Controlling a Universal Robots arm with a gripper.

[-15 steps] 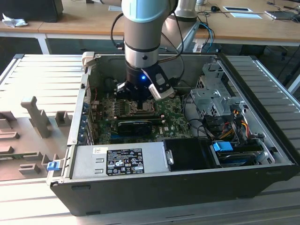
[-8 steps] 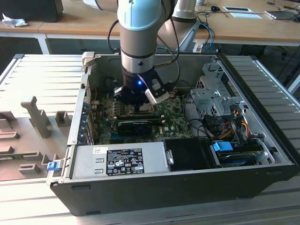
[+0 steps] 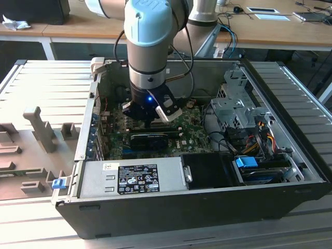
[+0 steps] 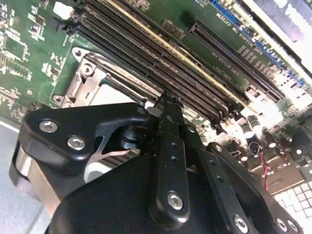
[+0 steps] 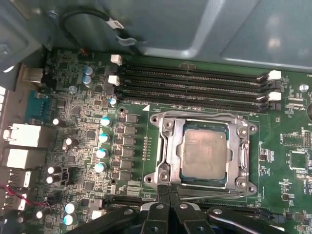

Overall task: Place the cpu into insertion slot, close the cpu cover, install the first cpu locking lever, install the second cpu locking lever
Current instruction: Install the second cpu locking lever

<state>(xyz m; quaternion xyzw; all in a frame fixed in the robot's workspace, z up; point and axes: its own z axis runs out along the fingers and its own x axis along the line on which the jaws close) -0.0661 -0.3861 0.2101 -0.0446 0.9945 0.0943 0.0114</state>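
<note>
The claw (image 5: 168,195), fingers pressed together and holding nothing, sits at the rim of the socket (image 5: 168,165) just ahead of it. The chip (image 5: 204,152), a flat dull-grey metal square, lies inside, framed by the thin silvery cover (image 5: 242,156). A slip sideways could scrape the green board (image 5: 83,117) or bend the thin frame

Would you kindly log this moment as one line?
cpu: seated in insertion slot | cpu cover: down | gripper: shut, at socket edge
</note>
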